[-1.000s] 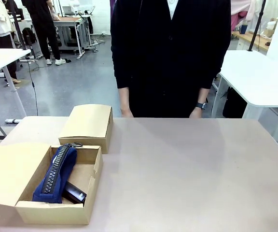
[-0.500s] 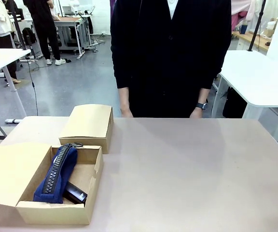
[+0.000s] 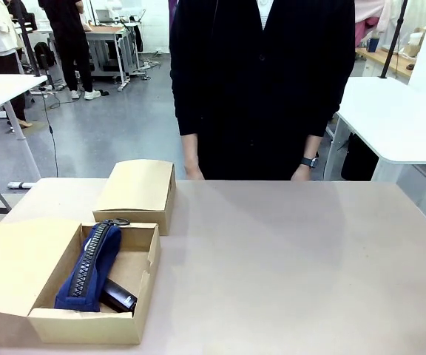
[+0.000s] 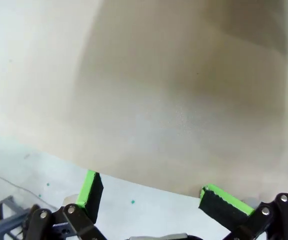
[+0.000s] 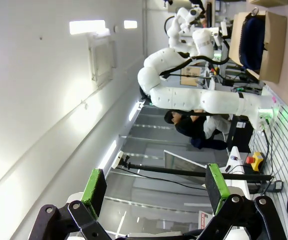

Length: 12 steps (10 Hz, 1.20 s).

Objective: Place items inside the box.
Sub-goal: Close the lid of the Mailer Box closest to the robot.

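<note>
Both my grippers, left (image 4: 149,195) and right (image 5: 155,185), are hanging released and empty, while the navy case (image 3: 89,268) is lying in the box (image 3: 145,259) at the table's (image 3: 287,259) near-left corner.

matt brown cardboard box (image 3: 148,270), navy cloth pencil case (image 3: 87,270), smooth matt beige tabletop (image 3: 294,259)

The left tool (image 4: 151,192) stands with its green-padded fingers spread wide, gripping nothing, above the table (image 4: 184,100) edge. The right tool (image 5: 154,187) gapes likewise, empty.
</note>
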Tool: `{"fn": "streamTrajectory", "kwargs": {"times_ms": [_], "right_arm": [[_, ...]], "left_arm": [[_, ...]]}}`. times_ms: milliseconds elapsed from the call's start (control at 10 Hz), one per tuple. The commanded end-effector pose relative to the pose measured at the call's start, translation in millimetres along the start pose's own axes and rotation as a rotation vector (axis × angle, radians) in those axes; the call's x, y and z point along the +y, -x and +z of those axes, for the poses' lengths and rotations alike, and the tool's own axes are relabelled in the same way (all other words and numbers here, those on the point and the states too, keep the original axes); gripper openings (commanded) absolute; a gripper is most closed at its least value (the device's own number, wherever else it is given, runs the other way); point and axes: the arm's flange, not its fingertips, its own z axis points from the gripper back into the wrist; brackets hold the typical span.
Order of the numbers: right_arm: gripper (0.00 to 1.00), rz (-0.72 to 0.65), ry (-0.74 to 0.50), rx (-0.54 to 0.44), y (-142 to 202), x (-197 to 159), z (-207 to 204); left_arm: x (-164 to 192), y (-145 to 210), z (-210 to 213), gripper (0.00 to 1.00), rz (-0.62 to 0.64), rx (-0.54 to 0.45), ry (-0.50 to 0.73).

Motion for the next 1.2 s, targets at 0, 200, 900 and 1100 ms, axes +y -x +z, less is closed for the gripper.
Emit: {"fn": "streamTrajectory", "kwargs": {"times_ms": [0,200,900,1100], "right_arm": [[1.0,-0.02,0.011,0.005,2,4,1],[1.0,-0.02,0.011,0.005,2,4,1],[1.0,-0.02,0.011,0.005,2,4,1],[1.0,-0.02,0.011,0.005,2,4,1]], "left_arm": [[-19,-46,-25,1.0,-0.051,-0.349,0.05],[-23,-62,-11,1.0,-0.105,-0.363,0.019],[-34,-91,-6,1.0,-0.131,-0.45,0.059],[-45,-110,1,1.0,-0.161,-0.5,0.074]]}}
